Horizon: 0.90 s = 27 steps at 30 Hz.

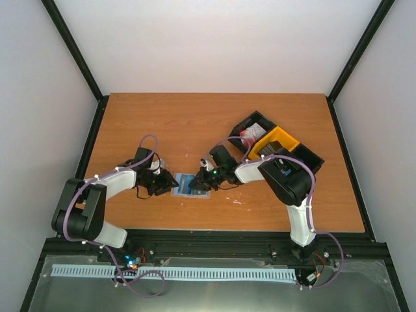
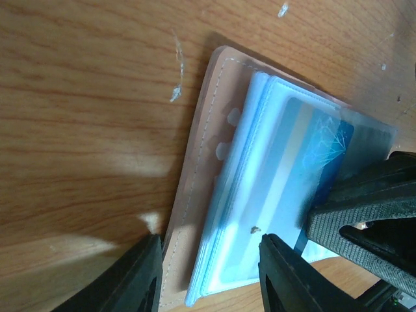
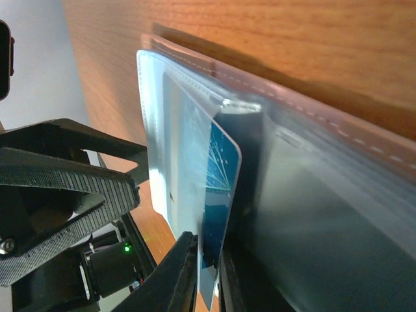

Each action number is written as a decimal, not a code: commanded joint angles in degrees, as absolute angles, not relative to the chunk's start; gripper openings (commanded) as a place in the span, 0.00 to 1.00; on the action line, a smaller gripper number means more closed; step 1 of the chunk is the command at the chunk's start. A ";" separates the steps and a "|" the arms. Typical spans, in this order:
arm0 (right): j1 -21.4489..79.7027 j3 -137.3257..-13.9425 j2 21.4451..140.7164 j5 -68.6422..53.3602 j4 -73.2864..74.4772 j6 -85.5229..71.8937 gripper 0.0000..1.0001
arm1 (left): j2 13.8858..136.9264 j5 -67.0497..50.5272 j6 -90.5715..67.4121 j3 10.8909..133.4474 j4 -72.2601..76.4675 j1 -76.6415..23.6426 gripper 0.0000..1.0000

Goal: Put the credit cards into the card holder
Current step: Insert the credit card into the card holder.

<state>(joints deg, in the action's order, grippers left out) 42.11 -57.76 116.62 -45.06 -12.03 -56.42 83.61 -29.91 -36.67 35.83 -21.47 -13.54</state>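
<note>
- The blue card [image 2: 318,162] sits partway into a clear slot of the card holder [image 1: 188,186]. The holder lies open near the middle of the bench's [image 1: 195,123] near edge.
- Your right tool [image 3: 207,281] is narrow and pinches the card's outer edge, so the step in hand looks like seating this card.
- Your left tool [image 2: 208,276] stands half spread astride the holder's near corner, one finger over the pale sleeves and one beside the tan cover. You cannot tell whether it clamps or only steadies.
- The next move, as I judge it, is to push the card straight along the slot, keeping it flat. Let go only once it is seated, and keep the holder from sliding meanwhile.
- The right wrist view shows the card's edge between the fingers and the lip of the slot it enters. The left wrist view shows how much of the card's face the clear sleeve already covers.
- Only the top view shows the black and yellow bins [image 1: 279,140] toward the bench's far right corner. A white-and-red stack [image 1: 250,135] waits inside them, well apart from the holder.
</note>
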 commanded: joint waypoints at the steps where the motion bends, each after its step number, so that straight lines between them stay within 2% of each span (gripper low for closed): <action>1: 43.28 -60.06 118.12 -44.57 -10.35 -55.74 0.12 | 85.06 -28.70 -35.68 34.56 -22.50 -13.54 0.43; 11: 43.66 -61.15 118.65 -44.73 -11.21 -55.46 0.29 | 84.54 -28.59 -36.10 34.62 -22.20 -13.54 0.43; 23: 44.77 -60.86 120.41 -43.84 -17.27 -59.32 0.28 | 81.29 -30.25 -37.20 33.78 -19.95 -13.55 0.46; 27: 44.81 -60.49 120.11 -43.24 -18.05 -59.58 0.25 | 80.93 -31.63 -37.08 33.83 -19.17 -13.52 0.46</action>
